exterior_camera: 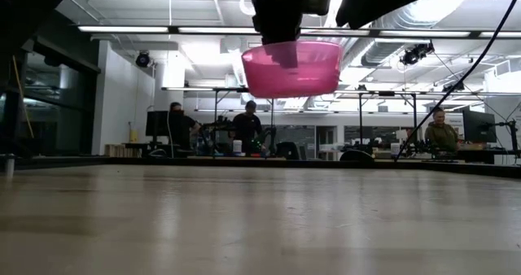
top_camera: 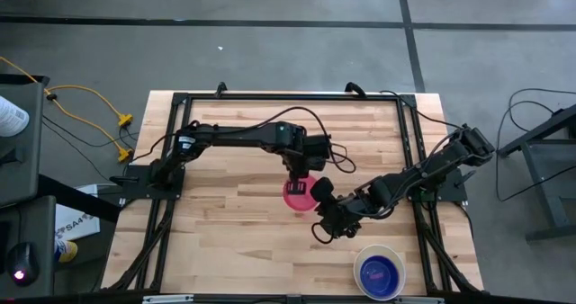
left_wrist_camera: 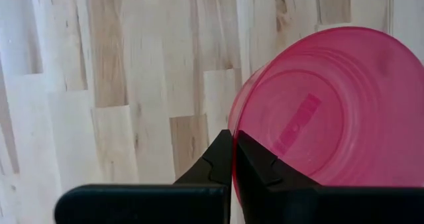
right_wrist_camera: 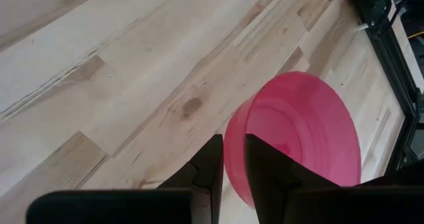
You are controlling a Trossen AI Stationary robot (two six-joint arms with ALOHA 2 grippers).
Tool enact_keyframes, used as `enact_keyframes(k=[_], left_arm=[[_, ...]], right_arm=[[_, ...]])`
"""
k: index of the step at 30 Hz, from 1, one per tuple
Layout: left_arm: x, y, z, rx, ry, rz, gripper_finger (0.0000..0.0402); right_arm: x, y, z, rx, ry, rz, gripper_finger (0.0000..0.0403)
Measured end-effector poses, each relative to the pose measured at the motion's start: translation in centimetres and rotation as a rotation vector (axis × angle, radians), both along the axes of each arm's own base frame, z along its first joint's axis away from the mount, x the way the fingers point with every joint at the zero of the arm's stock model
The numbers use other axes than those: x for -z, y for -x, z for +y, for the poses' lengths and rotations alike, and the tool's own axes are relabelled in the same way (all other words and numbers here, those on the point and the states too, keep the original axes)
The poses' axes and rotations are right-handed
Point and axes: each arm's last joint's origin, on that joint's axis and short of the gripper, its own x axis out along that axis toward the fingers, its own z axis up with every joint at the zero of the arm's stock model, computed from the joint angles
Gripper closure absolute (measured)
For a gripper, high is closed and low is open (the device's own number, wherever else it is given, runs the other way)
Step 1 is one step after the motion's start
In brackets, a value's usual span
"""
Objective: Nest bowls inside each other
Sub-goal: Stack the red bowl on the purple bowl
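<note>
The pinkish-red bowl [top_camera: 295, 197] hangs mouth up over the middle of the wooden table, well clear of it in the low view [exterior_camera: 293, 67]. My left gripper [top_camera: 301, 180] is shut on the bowl's far side and my right gripper [top_camera: 317, 196] is near its right side. The left wrist view [left_wrist_camera: 331, 111] and the right wrist view [right_wrist_camera: 298, 138] both look into the bowl's hollow. Near the table's front right, a blue bowl [top_camera: 380, 273] sits inside the larger white bowl [top_camera: 357, 272]. My left gripper [left_wrist_camera: 234, 151] pinches the pinkish-red bowl's rim [left_wrist_camera: 232, 121] on its far side, one finger inside the bowl and one outside. The fingers come steeply from above. The bowl hangs below them, roughly level and clear of the table. My right gripper [right_wrist_camera: 233, 154] is close to the bowl's rim [right_wrist_camera: 228, 131], but its two fingers do not hold it. It comes slanting down from the table's right side. A narrow gap with the pink wall beyond it shows between the fingers.
Black frame rails [top_camera: 409, 142] run along the table's far, left and right sides. Bare wood [top_camera: 225, 241] lies left of and in front of the bowl. Beyond the table, people [exterior_camera: 248, 124] sit at desks.
</note>
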Motion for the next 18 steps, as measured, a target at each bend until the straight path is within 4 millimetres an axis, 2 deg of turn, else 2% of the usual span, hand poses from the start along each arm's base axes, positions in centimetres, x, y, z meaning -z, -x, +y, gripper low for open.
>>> enact_keyframes(k=[8, 18], left_arm=[[0.0, 0.0, 1.5, -0.059, -0.002, -0.003, 0.0401], [0.0, 0.1, 1.5, -0.111, -0.026, 0.014, 0.0401]], right_arm=[[0.0, 0.0, 0.0, -0.002, 0.000, -0.003, 0.0348], [-0.2, -0.8, -1.1, 0.034, -0.016, -0.029, 0.0348]])
